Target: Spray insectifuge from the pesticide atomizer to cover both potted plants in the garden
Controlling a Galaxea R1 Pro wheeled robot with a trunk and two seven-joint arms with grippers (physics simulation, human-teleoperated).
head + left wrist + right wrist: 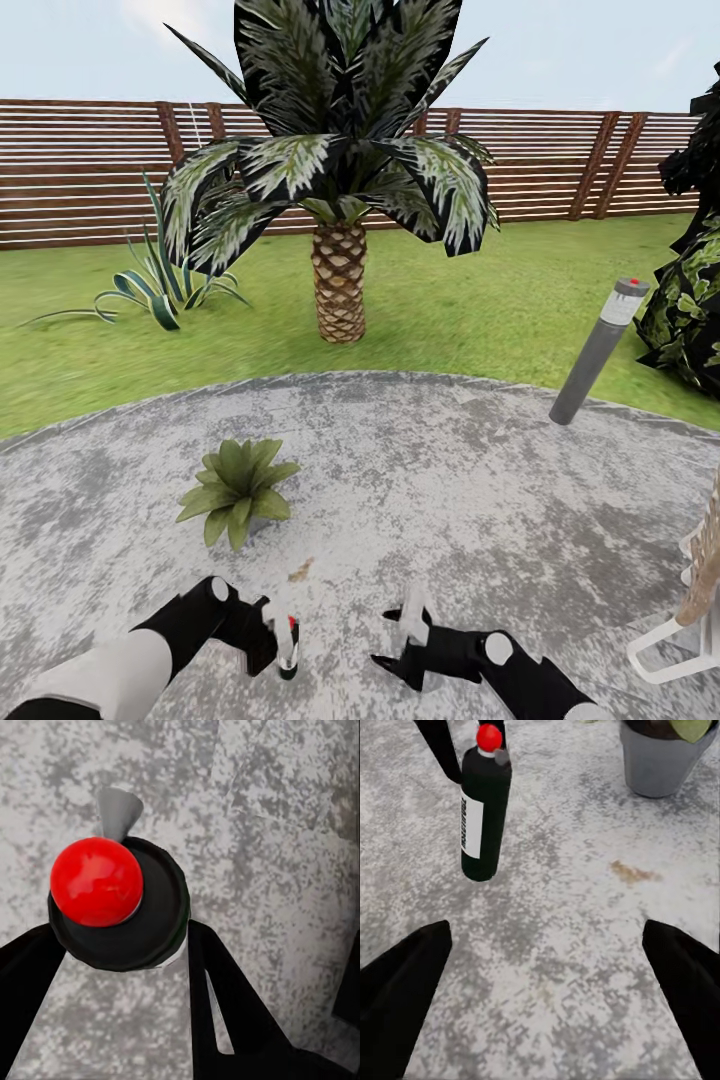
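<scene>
The pesticide atomizer [288, 645] is a small dark bottle with a white label and a red ball top. It stands about upright in my left gripper [283, 640], which is shut on it over the round grey patio [450, 480]. In the left wrist view the black fingers [217, 975] flank the atomizer [120, 900]. My right gripper [405, 640] hangs open and empty just to the right, facing the atomizer [484, 810]. One potted plant [238, 488] sits on the patio ahead-left of the left gripper; its grey pot [664, 761] shows too. The second potted plant is out of view.
A palm tree [340, 280] rises from the lawn [480, 310] beyond the patio, with a striped agave [160, 285] to its left. A grey bollard lamp [598, 352] leans at the patio's right edge beside a dark shrub [690, 310]. A white frame [680, 640] stands far right. A wooden fence [90, 170] closes the back.
</scene>
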